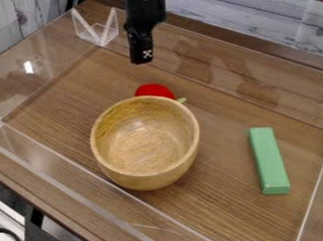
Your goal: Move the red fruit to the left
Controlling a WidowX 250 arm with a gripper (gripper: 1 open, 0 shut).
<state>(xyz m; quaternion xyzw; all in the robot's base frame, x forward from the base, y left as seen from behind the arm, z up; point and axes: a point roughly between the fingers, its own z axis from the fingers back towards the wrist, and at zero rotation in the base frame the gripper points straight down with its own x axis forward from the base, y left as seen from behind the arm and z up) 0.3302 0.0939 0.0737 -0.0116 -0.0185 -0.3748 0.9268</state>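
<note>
The red fruit [153, 91] is a small glossy red ball lying on the table just behind the wooden bowl [146, 142], which hides its lower half. A bit of green leaf pokes out at its right. My gripper [142, 59] hangs pointing down behind and slightly left of the fruit, clear of it. Its black fingers are shut with nothing between them.
A flat green block [269, 160] lies at the right of the wooden table. Clear plastic walls [43, 57] enclose the table on all sides. A clear bracket [94, 27] stands at the back left next to the arm.
</note>
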